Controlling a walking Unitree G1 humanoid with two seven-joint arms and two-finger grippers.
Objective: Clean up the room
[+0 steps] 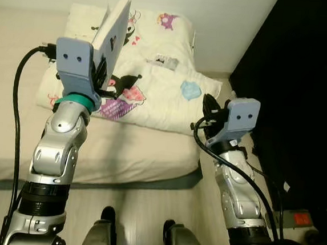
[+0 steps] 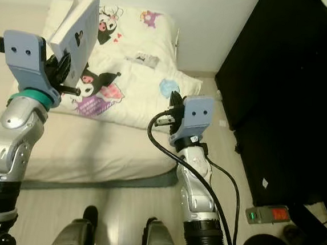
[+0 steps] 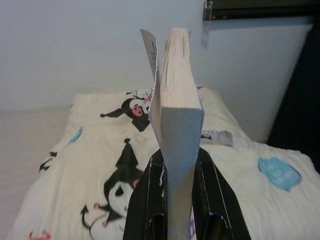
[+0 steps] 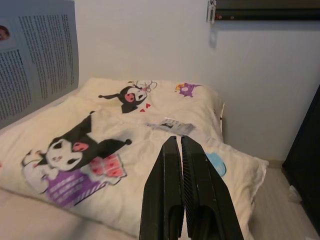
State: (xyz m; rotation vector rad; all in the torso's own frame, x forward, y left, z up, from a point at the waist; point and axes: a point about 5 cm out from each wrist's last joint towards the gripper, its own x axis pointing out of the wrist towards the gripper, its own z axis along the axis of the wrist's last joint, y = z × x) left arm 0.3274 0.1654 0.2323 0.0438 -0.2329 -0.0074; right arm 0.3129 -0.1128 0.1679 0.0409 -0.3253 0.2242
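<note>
One book [image 1: 115,29], held up on edge above the bed [image 1: 138,154], over the near edge of the cartoon-printed comforter [image 1: 154,93]. Pinched from both sides by the left gripper [image 3: 180,172], the two black fingers [image 3: 212,185] pressed flat against the covers, page block facing the wrist camera, one loose leaf sticking up at the top. Right gripper [image 4: 181,165] raised beside the bed's right edge, its two fingers drawn together with barely a slit between them, gripping nothing. One small printed packet or paper [image 4: 171,125] lying on the comforter near the pillow [image 2: 143,23] at the head end by the wall. One power strip [image 2: 269,214] on the floor at the right, beside a dark cabinet [image 2: 291,99].
</note>
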